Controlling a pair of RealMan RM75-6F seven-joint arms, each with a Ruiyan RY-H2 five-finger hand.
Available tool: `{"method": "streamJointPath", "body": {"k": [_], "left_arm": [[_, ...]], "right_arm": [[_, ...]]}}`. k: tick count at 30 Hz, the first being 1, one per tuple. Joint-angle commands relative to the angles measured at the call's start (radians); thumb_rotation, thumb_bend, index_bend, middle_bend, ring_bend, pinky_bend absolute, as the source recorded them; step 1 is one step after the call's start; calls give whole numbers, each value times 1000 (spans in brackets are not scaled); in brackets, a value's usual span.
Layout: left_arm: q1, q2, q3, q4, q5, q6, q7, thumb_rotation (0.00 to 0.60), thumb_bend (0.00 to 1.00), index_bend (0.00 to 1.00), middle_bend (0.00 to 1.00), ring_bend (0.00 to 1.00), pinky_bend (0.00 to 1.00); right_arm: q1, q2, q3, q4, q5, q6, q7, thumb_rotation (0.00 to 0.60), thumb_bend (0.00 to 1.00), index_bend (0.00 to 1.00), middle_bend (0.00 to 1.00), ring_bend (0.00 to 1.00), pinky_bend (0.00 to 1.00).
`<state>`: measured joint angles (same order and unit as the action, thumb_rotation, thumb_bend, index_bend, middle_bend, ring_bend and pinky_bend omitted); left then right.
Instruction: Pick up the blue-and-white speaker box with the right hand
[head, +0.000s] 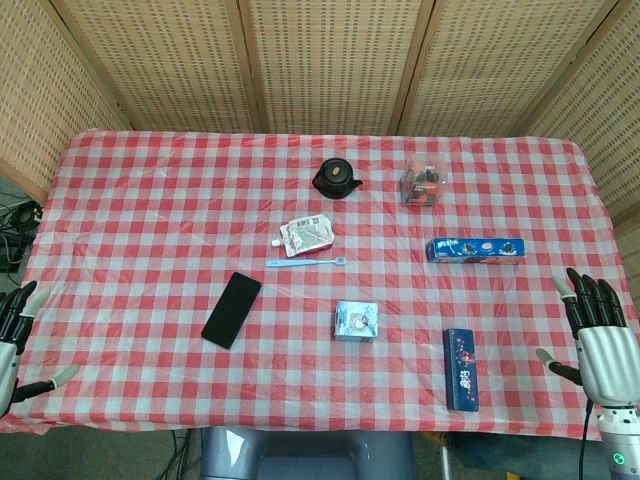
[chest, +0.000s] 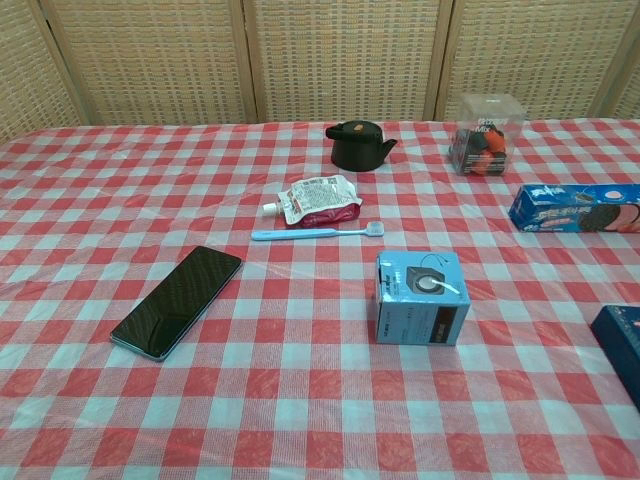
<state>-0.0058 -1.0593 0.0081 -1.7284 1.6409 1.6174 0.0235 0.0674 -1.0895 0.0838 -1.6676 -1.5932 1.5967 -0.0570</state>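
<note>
The blue-and-white speaker box (head: 357, 321) stands near the table's front middle; in the chest view the speaker box (chest: 421, 297) shows a round white speaker picture on top. My right hand (head: 598, 338) hovers at the table's right front corner, fingers spread, holding nothing, well to the right of the box. At the left front edge my left hand (head: 14, 340) is also open and empty. Neither hand shows in the chest view.
A dark blue box (head: 461, 368) lies between the speaker box and my right hand. A blue cookie box (head: 475, 249), black phone (head: 232, 309), blue toothbrush (head: 306, 262), pouch (head: 306, 235), black teapot (head: 336, 178) and clear snack tub (head: 422, 186) sit on the red checked cloth (head: 150, 230).
</note>
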Motion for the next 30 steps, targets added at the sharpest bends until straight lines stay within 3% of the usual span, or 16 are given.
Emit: {"method": "streamJointPath", "body": {"k": [1,12,14,16,21,26,30], "left_arm": [[-1,0,-1,0,-2,-3,-2,600,0,0,0,0,0],[-10,2,-12,0,-26,-20,-13,600,0,0,0,0,0],[-18,2,-16,-2,-42,-40,-12,600,0,0,0,0,0],[-29,-2,-26,-5,-58,-56,0,600,0,0,0,0,0],[-48,-9,-41,-15,-93,-89,29,600,0,0,0,0,0],[-66,-15,-56,-15,-132,-123,47,600,0,0,0,0,0],[-71,-16,-60,-14,-144,-133,50,600,0,0,0,0,0]], "right_arm": [[1,1,-2,-1,-1,-5,1,600,0,0,0,0,0],[54,-2,-22,5,-61,-82,-28,600,0,0,0,0,0],[103,0,-32,-11,-103,-149,-35,600,0,9,0,0,0],[204,4,-26,-52,-141,-287,-28,600,0,32,0,0,0],[335,-17,2,-116,-103,-480,-39,600,0,96,56,10,20],[423,-94,34,-144,-29,-600,-109,600,0,145,155,114,136],[445,-131,42,-148,12,-630,-165,600,0,162,200,165,194]]}}
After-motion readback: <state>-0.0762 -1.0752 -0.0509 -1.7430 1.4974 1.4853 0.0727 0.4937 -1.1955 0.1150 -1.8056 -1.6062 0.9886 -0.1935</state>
